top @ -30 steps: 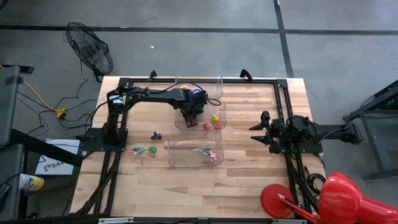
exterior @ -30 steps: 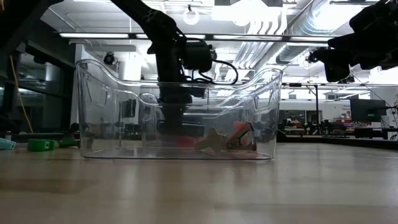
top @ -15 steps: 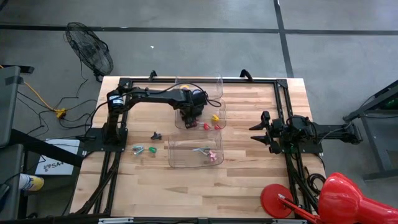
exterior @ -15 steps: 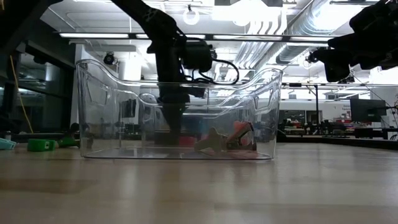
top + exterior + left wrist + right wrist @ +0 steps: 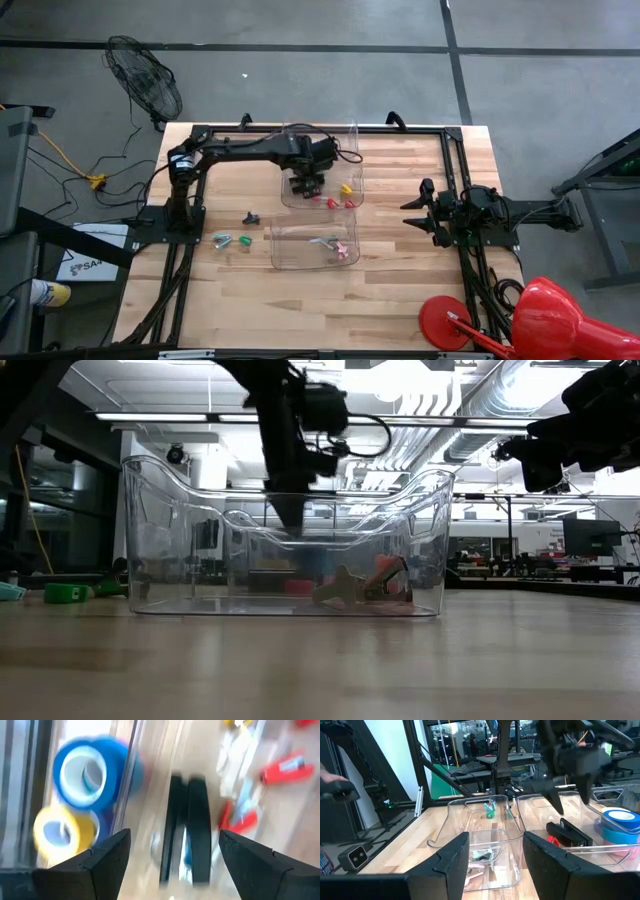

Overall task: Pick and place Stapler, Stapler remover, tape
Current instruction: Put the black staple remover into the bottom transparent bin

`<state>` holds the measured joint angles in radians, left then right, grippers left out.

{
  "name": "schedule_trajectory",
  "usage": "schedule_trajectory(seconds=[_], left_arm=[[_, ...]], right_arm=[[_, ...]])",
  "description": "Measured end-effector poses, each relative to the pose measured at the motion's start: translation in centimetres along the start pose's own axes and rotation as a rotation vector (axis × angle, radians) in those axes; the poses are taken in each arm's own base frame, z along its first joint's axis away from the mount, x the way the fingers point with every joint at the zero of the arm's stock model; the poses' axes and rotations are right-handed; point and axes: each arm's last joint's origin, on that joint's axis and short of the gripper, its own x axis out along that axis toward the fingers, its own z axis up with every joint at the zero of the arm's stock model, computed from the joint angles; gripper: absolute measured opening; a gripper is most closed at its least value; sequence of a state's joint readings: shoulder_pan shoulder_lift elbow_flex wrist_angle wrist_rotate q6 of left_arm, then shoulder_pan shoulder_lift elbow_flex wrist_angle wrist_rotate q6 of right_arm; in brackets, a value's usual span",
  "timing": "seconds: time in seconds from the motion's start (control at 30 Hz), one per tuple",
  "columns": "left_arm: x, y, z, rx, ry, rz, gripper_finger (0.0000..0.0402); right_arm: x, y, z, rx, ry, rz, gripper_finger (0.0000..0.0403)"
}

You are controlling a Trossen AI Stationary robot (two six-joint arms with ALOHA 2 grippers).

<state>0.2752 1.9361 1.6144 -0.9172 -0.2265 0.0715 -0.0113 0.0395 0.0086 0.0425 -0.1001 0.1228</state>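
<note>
Bare tabletop between bins and right end effector; bin walls obstruct

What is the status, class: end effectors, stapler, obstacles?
Left end effector open above middle bin. Black stapler lies inside, released. Right end effector waits at table's right. Nothing blocking.

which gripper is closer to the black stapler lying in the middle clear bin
Left. The left gripper hangs open right above the black stapler in the middle clear bin; the right gripper waits well off by the table's right edge.
</note>
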Motion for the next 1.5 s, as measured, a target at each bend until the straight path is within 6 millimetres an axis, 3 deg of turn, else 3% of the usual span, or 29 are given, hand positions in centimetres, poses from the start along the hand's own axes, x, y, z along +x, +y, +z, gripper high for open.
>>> schedule_trajectory(seconds=[0.43, 0.7, 1.17, 1.5], left_arm=[[-7.5, 0.4, -2.6, -0.068, -0.053, -0.015, 0.0298], [-9.9, -0.1, -8.3, -0.144, -0.09, -0.026, 0.0298], [-9.8, -1.9, -18.6, -0.287, -0.212, -0.116, 0.0298], [-8.4, -3.6, -23.2, -0.414, -0.32, -0.21, 0.0298]], right_arm=[[0.0, 0.0, 0.0, 0.0, -0.001, 0.001, 0.0177], [0.0, 0.0, 0.0, 0.0, -0.001, 0.001, 0.0177], [0.0, 0.0, 0.0, 0.0, 0.001, 0.0, 0.0177], [0.0, 0.0, 0.0, 0.0, 0.0, 0.0, 0.0177]])
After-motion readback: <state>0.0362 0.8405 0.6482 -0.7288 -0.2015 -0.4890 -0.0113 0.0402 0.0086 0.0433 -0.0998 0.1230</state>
